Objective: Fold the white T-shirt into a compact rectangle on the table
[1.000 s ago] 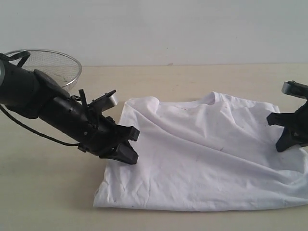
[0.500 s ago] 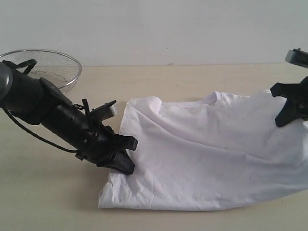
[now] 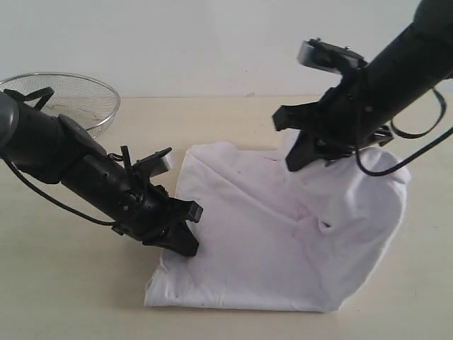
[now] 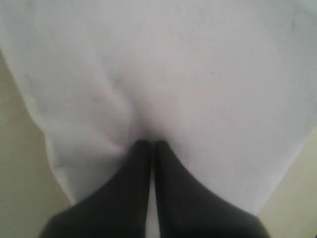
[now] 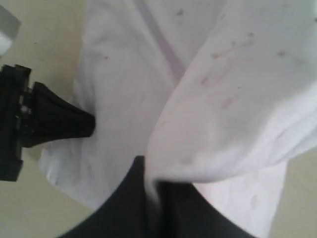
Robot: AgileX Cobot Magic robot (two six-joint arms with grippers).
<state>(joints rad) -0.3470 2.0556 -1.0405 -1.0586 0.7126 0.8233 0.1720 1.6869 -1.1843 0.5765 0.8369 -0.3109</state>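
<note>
The white T-shirt [image 3: 262, 241] lies on the pale table [image 3: 71, 297], its right part raised and doubled over toward the middle. My right gripper [image 3: 294, 161] hangs above the shirt's centre, shut on a lifted fold of the cloth [image 5: 233, 109], which drapes over its fingers. My left gripper [image 3: 185, 239] sits low at the shirt's left edge, shut, with creases running into its tips [image 4: 148, 145]. In the right wrist view the left gripper [image 5: 74, 124] shows resting on the flat layer of the shirt.
A round wire-mesh basket [image 3: 81, 95] stands at the back left, behind the left arm [image 3: 49, 149]. Bare table [image 3: 233, 117] runs along the back and in front of the shirt.
The right gripper has risen and swung left across the shirt, carrying its right side over the middle. The left gripper has barely moved.
</note>
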